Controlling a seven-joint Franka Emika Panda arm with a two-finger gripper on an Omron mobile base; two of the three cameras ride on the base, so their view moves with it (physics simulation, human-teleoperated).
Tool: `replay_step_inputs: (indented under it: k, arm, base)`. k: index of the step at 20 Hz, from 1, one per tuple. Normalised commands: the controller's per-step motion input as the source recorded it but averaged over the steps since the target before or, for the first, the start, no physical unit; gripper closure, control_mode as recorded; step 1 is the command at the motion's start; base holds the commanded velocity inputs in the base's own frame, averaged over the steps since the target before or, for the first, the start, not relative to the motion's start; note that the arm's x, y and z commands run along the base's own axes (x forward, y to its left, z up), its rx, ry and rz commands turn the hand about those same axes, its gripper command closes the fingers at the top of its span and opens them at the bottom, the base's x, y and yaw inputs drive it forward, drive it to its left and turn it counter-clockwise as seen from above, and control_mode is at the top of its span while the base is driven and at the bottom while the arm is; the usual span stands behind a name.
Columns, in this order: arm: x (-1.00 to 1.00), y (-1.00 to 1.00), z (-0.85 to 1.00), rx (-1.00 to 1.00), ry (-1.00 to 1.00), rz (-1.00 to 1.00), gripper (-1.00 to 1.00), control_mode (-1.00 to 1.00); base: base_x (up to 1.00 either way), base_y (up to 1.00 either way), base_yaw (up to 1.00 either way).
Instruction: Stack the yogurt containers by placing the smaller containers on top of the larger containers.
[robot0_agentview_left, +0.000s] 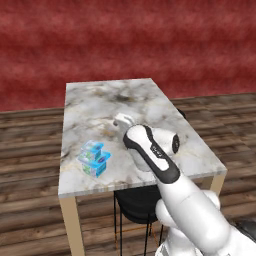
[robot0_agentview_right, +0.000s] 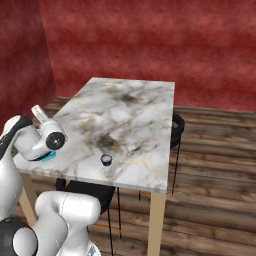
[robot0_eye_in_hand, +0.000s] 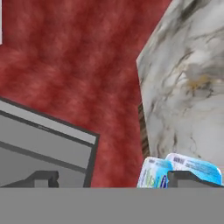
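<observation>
Red walls and plank flooring surround our marble table (robot0_agentview_left: 145, 100). Our forearm hides most of the gripper (robot0_eye_in_hand: 111, 179), whose two dark tips stand wide apart with nothing between them. We reach over the table's near left part. Just beyond the tips, the small teal tub (robot0_agentview_left: 91, 150) rests atop the blue-topped tub (robot0_agentview_left: 96, 165). The tiny dark cup (robot0_agentview_right: 106, 160) stands well apart.

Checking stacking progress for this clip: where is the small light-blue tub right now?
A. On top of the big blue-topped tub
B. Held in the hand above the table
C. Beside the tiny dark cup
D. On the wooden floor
A: in the left base view the small light-blue tub sits on the big blue-topped tub, near the table edge, far from the tiny dark cup.
</observation>
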Motion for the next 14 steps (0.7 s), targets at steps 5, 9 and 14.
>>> replay_step_inputs:
  k: [5, 9, 14]
  arm:
    - [-0.61, -0.54, 0.68, 0.00, 0.27, 0.00, -1.00, -1.00]
    - [-0.63, -0.53, 0.65, 0.00, 0.32, 0.00, -1.00, -1.00]
    - [-0.55, -0.49, 0.60, 0.00, 0.39, 0.00, -1.00, -1.00]
  base:
    - [0.00, 0.00, 0.00]
    - [0.00, 0.00, 0.00]
    - [0.00, 0.00, 0.00]
